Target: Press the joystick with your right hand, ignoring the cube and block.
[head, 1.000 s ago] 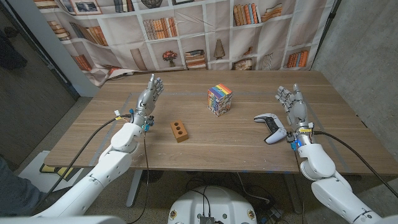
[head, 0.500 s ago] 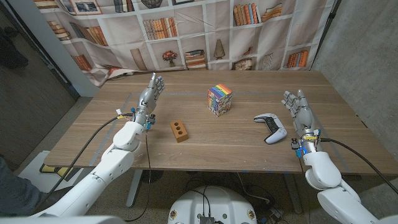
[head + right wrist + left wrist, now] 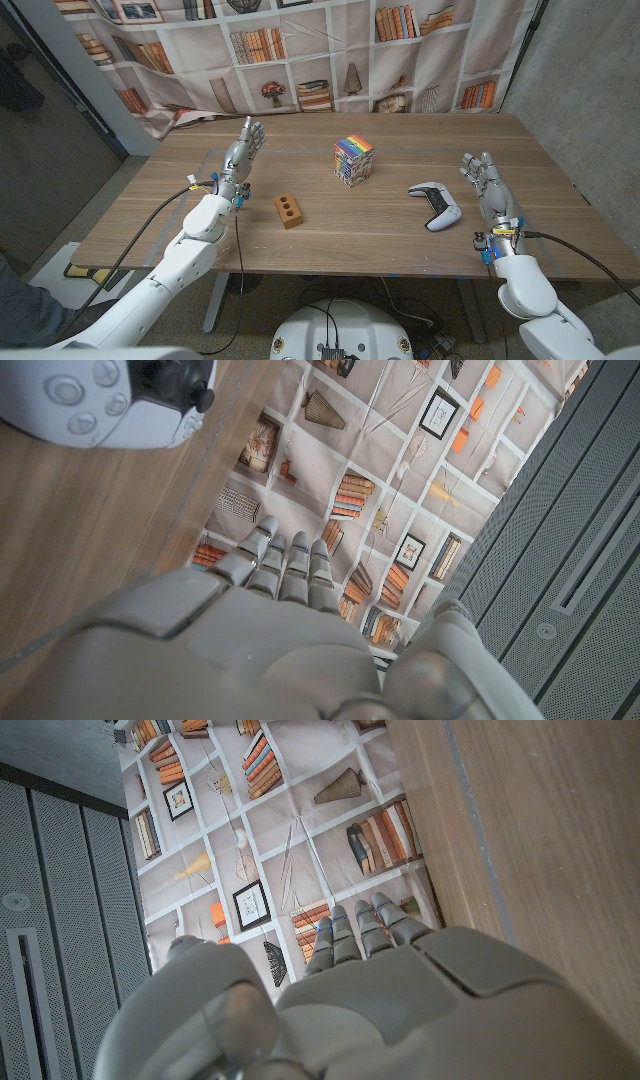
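The white and black game controller [image 3: 436, 203] with its joysticks lies on the wooden table [image 3: 330, 225] right of centre; it also shows in the right wrist view [image 3: 110, 400]. My right hand [image 3: 487, 185] stands to its right, apart from it, fingers straight and holding nothing; the right wrist view looks along its palm [image 3: 260, 630]. A rainbow-coloured cube [image 3: 353, 160] stands at mid-table and a small orange block [image 3: 289, 210] with three holes lies left of it. My left hand [image 3: 240, 152] stands upright over the left part, fingers extended, empty [image 3: 380, 990].
A bookshelf-printed curtain [image 3: 300, 50] hangs behind the table's far edge. A grey wall [image 3: 590, 90] rises close on the right side. Bare wood lies between the controller and the front edge.
My right hand has drawn back to the right and toward the front edge, away from the controller it was beside a second ago. The left hand and the objects stayed put.
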Robot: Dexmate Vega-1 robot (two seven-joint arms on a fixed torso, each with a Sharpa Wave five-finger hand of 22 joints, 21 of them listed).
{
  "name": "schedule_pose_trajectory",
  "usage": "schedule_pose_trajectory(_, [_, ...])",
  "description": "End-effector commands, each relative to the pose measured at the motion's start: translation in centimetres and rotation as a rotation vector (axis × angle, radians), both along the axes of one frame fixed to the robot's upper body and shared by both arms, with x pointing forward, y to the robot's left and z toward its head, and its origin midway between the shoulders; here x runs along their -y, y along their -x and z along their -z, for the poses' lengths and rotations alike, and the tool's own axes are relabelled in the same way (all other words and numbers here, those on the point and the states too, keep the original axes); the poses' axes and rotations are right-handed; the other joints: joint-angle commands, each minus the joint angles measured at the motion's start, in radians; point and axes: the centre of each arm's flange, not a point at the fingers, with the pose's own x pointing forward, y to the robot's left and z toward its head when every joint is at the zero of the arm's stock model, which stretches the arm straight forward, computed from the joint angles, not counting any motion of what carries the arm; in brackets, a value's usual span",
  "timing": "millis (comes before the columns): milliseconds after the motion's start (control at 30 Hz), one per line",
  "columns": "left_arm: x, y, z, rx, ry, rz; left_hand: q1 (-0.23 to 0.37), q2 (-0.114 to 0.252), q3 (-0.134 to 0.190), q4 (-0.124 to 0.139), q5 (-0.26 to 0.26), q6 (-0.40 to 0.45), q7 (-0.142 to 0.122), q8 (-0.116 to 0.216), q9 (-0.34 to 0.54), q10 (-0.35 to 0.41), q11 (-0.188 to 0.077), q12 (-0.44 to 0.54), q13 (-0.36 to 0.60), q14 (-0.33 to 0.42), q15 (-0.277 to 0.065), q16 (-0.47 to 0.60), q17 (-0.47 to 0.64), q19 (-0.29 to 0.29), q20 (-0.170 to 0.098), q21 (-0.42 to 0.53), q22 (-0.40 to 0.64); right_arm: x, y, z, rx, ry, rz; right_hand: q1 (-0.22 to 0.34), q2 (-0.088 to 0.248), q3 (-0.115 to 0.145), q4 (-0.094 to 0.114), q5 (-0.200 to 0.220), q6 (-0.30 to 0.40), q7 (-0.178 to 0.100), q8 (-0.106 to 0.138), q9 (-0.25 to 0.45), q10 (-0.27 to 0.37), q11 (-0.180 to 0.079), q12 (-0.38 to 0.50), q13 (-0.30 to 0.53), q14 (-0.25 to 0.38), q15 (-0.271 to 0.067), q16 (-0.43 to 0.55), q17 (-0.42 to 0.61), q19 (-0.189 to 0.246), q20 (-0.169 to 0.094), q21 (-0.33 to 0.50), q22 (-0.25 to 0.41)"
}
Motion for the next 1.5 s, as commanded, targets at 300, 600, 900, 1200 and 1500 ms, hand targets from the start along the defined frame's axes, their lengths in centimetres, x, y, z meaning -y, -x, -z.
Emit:
schedule_pose_trajectory(300, [0.5, 0.4, -0.2, -0.02, 0.002, -0.021, 0.011, 0.003, -0.001, -0.009, -0.006, 0.037, 0.005, 0.001, 0.004, 0.038, -0.002, -0.001, 0.004, 0.036, -0.01, -0.003, 0.001, 0.038, -0.011, 0.004, 0.003, 1.0, 2.2, 0.6, -0.003, 0.13, -0.027, 0.011, 0.004, 0.001, -0.009, 0.001, 0.006, 0.002, 0.0, 0.006, 0.015, -0.01, -0.001, 0.002, 0.026, -0.016, 0.001, 0.003, 0.038, -0.048, 0.006, 0.003])
schedule_pose_trajectory(600, [1.1, 1.4, -0.1, -0.026, 0.001, -0.034, 0.013, 0.004, -0.001, -0.009, -0.008, 0.04, 0.005, -0.002, 0.004, 0.04, -0.003, -0.004, 0.004, 0.037, -0.01, -0.007, 0.001, 0.037, -0.009, 0.001, 0.003, 1.7, 2.9, -0.3, 0.056, 0.194, -0.017, 0.006, 0.002, -0.004, -0.007, 0.001, 0.0, 0.003, -0.004, 0.006, 0.011, -0.009, -0.005, 0.002, 0.027, -0.018, -0.001, 0.004, 0.046, -0.05, 0.004, 0.003])
schedule_pose_trajectory(900, [1.5, 2.5, 0.0, -0.022, 0.01, -0.064, 0.015, 0.005, -0.002, -0.009, -0.01, 0.043, 0.005, -0.004, 0.005, 0.042, -0.002, -0.007, 0.004, 0.039, -0.009, -0.008, 0.001, 0.038, -0.008, -0.001, 0.003, 3.1, 3.2, -0.2, 0.081, 0.205, -0.016, 0.009, 0.002, -0.005, -0.01, 0.004, 0.021, -0.006, 0.003, 0.007, 0.015, -0.015, -0.005, 0.003, 0.032, -0.027, -0.003, 0.003, 0.062, -0.06, 0.004, 0.001])
schedule_pose_trajectory(1200, [1.9, 3.0, 0.0, -0.016, 0.026, -0.073, 0.016, 0.006, -0.002, -0.009, -0.012, 0.052, 0.005, -0.004, 0.005, 0.044, -0.003, -0.009, 0.004, 0.041, -0.009, -0.01, 0.001, 0.04, -0.009, -0.002, 0.003, 4.1, 4.0, -0.5, 0.09, 0.297, 0.076, 0.017, 0.003, -0.004, -0.016, 0.008, 0.03, -0.015, 0.004, 0.008, 0.03, -0.02, -0.002, 0.004, 0.044, -0.031, -0.002, 0.002, 0.076, -0.062, 0.003, 0.0])
schedule_pose_trajectory(1500, [2.8, 2.9, 0.0, -0.012, 0.031, -0.067, 0.017, 0.007, -0.002, -0.009, -0.014, 0.055, 0.005, -0.007, 0.005, 0.046, -0.003, -0.012, 0.005, 0.044, -0.009, -0.012, 0.001, 0.04, -0.009, -0.005, 0.003, 4.7, 4.9, -0.9, 0.098, 0.335, 0.129, 0.026, 0.006, -0.003, -0.022, 0.014, 0.046, -0.023, 0.007, 0.008, 0.051, -0.022, 0.003, 0.004, 0.069, -0.025, 0.003, 0.002, 0.085, -0.055, -0.002, 0.0])
